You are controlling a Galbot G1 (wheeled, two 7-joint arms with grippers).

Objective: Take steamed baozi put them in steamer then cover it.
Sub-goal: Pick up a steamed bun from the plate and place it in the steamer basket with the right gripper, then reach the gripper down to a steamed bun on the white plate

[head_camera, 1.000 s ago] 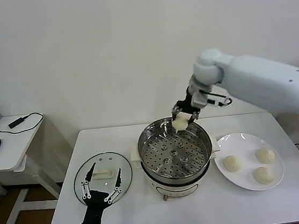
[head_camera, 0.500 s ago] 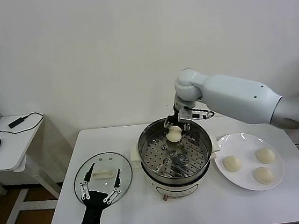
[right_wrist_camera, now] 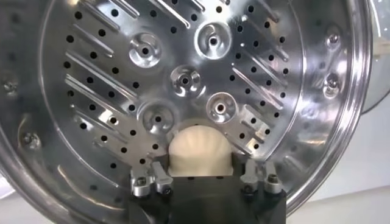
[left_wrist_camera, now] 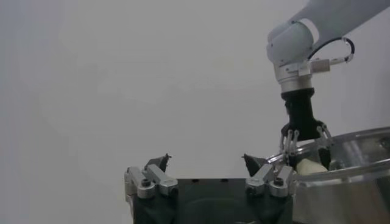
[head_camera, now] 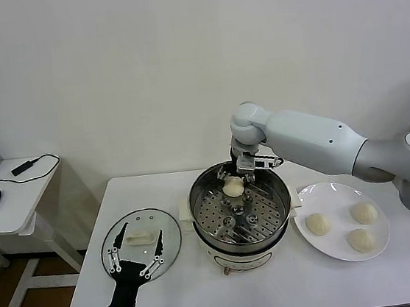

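The right tool (head_camera: 232, 182) reached into the steamer (head_camera: 203, 191) at frame centre, its fingers spread either side of one baozi (head_camera: 232, 187) on the perforated tray. Three more baozi (head_camera: 318, 223) lay on the white plate (head_camera: 328, 191) at lower right. The left tool (head_camera: 136, 254), fingers spread and empty, hovered over the glass lid (head_camera: 139, 222) at lower left of the tabletop (head_camera: 280, 289).

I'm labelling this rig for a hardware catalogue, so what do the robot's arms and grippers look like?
The right arm has smooth, rounded white shells and a thin black cable looping beside the wrist. The right gripper hangs from a black neck and has slim silver linkage fingers. The left gripper has a black tapered body with silver bolted linkages and dark pointed fingertips.
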